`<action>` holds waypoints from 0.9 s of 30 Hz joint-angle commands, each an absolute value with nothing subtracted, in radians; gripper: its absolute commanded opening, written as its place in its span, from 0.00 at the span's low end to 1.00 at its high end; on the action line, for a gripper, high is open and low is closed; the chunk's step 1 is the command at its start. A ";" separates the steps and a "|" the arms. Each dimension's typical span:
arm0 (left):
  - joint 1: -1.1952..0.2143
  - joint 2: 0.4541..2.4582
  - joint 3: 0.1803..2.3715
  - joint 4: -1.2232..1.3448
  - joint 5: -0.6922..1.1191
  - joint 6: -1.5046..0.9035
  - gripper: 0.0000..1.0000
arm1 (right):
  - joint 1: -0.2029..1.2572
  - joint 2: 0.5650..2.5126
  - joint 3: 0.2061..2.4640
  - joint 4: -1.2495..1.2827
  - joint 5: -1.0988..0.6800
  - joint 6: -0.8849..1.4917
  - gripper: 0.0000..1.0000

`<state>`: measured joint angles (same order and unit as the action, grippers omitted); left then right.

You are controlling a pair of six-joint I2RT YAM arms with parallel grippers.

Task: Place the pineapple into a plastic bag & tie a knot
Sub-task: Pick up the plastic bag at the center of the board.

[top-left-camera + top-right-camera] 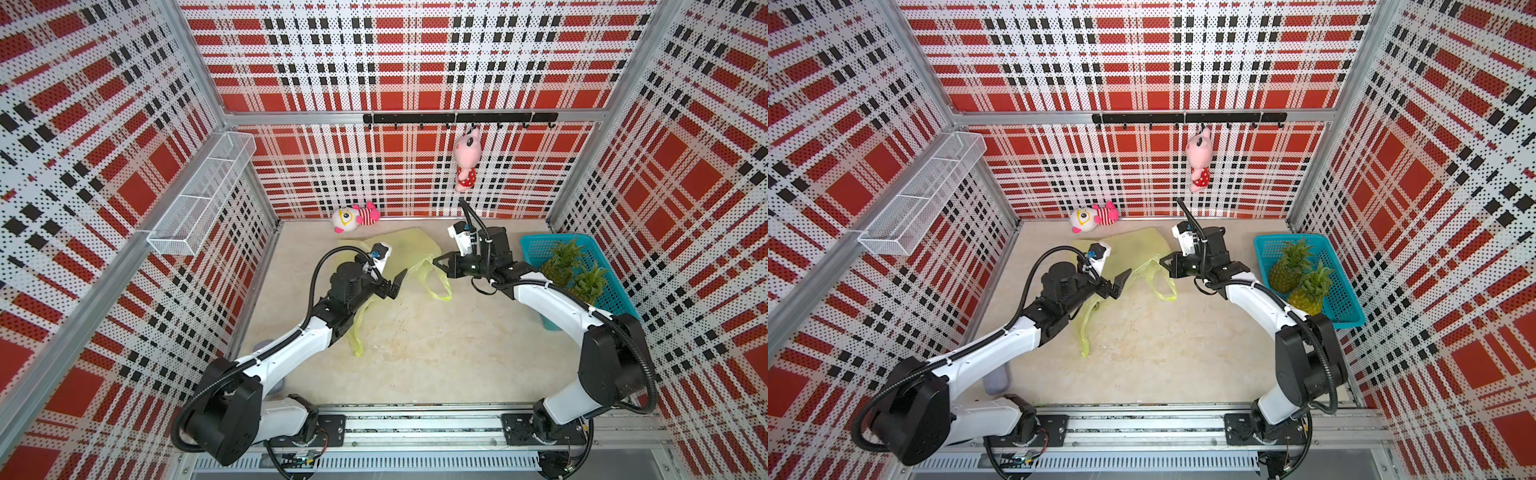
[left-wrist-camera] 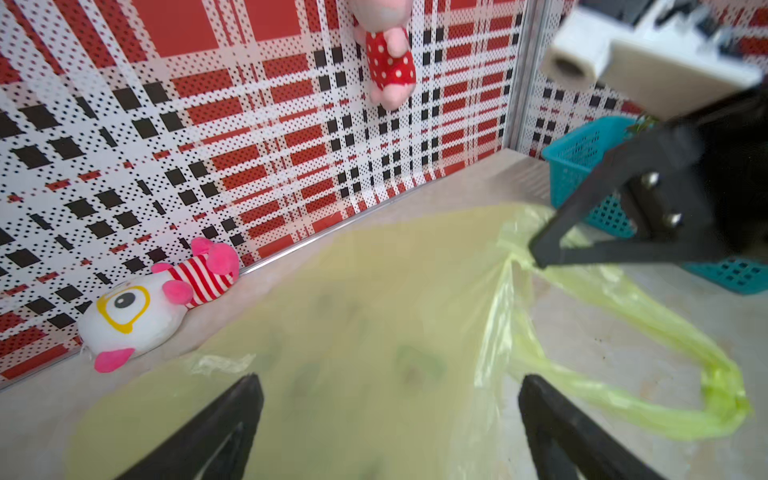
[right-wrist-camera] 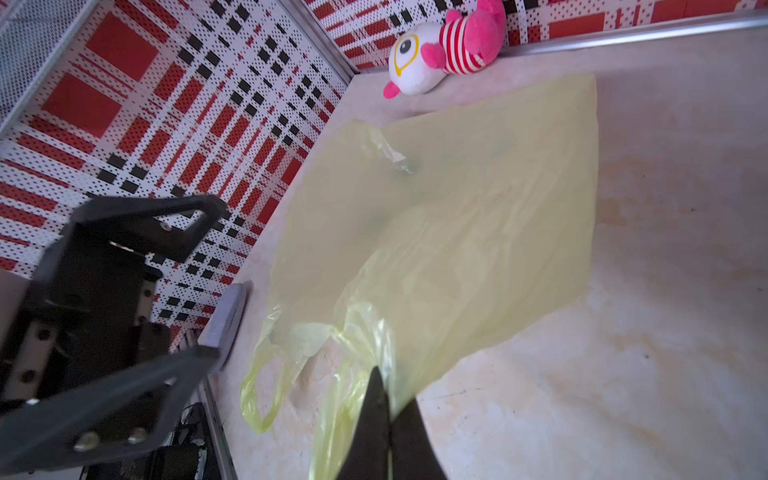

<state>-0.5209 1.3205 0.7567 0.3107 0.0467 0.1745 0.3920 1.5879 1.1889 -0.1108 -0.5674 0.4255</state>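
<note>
The plastic bag point(image 1: 409, 249) point(image 1: 1136, 249) hangs from my right gripper over the back middle of the table, yellow-green and translucent. Its two handle straps are loose and apart, one loop point(image 1: 441, 289) near the centre and one point(image 1: 357, 332) under my left arm; no knot shows. My right gripper point(image 1: 437, 261) point(image 3: 384, 384) is shut on the bag's mouth edge beside that loop. My left gripper point(image 1: 397, 283) point(image 2: 390, 384) hovers open over the bag's body with nothing between its fingers. Two pineapples point(image 1: 561, 266) point(image 1: 1310, 291) stand in the turquoise basket point(image 1: 536, 241) at the right.
A white and pink plush toy point(image 1: 353, 218) lies against the back wall just behind the bag. A pink plush point(image 1: 466, 164) hangs from the black hook rail point(image 1: 457, 118). A wire shelf point(image 1: 199, 199) is on the left wall. A greyish cup point(image 1: 996, 380) stands by my left arm.
</note>
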 commanded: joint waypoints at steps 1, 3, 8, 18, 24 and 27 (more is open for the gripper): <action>-0.538 1.372 0.796 0.224 0.018 0.276 0.93 | 0.381 1.633 1.241 -0.127 -0.623 0.444 0.00; -0.538 1.399 0.811 0.212 0.004 0.283 0.87 | 0.375 1.647 1.262 -0.150 -0.621 0.430 0.00; -0.528 1.437 0.819 0.240 -0.038 0.315 0.65 | 0.366 1.668 1.293 -0.192 -0.634 0.397 0.00; -0.454 1.506 0.901 0.234 0.087 0.343 0.12 | 0.349 1.709 1.345 -0.237 -0.651 0.328 0.00; -0.438 1.533 0.965 0.208 0.090 0.309 0.00 | 0.322 1.768 1.459 -0.319 -0.543 0.240 0.11; -0.442 1.541 1.031 0.167 0.032 0.226 0.00 | 0.319 1.767 1.536 -0.379 -0.353 0.212 0.64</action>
<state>-0.4438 1.5322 0.9707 0.1978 0.0643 0.2939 0.3286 1.7710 1.4715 -0.3138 -0.5217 0.2806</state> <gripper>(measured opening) 0.048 0.428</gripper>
